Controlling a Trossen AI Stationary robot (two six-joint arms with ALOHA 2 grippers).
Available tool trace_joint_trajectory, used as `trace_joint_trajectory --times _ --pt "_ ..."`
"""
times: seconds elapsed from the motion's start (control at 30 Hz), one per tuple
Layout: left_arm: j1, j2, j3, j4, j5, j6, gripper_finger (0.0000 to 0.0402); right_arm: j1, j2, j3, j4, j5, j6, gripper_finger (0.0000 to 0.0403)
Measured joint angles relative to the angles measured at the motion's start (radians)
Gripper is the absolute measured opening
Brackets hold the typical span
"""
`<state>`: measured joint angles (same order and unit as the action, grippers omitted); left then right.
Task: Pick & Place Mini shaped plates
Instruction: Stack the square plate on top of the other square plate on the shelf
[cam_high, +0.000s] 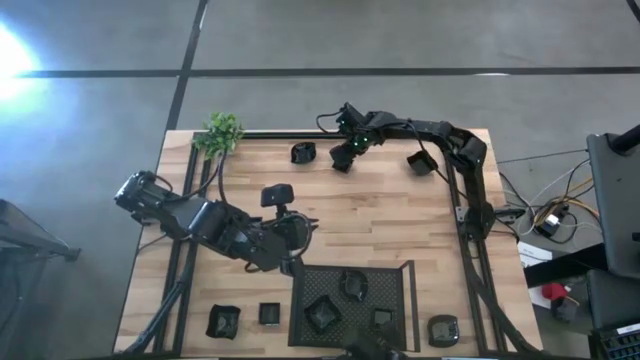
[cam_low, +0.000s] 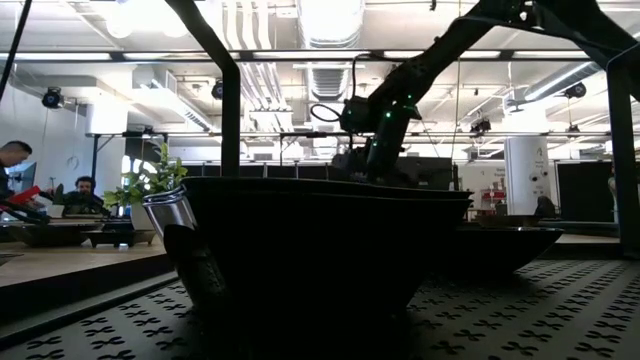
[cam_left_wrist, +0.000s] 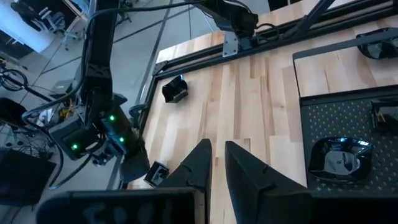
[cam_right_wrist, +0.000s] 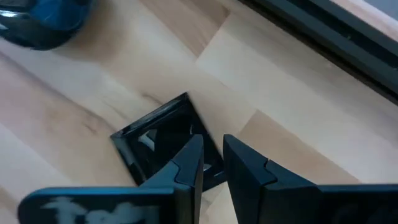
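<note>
Small glossy black plates lie scattered on the wooden table. My right gripper reaches to the far side and is poised over a square plate, between another plate and an angular one. My left gripper hovers by the far left corner of the mesh tray; its fingers stand a narrow gap apart with nothing between them. Three plates sit in the tray, for instance a round one. More plates rest flat along the near edge. My right gripper is poised over the square plate's raised rim beside a corner, one finger above the dish and the other outside it. The fingers come from above, pointing down. The plate appears to sit on the wood.
A small green plant stands at the far left corner. Black frame rails run along the table's edges. In the low view a dark dish fills the foreground. People sit in the room beyond.
</note>
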<state>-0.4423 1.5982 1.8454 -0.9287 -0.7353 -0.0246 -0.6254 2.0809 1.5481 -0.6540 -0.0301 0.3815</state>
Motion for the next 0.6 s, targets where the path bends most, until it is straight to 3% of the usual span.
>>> trace_joint_trajectory --times 0.6 --pt "0.000 0.000 0.000 -0.003 0.000 0.001 0.0042 -0.006 0.015 -0.006 0.007 -0.007 -0.086 0.0061"
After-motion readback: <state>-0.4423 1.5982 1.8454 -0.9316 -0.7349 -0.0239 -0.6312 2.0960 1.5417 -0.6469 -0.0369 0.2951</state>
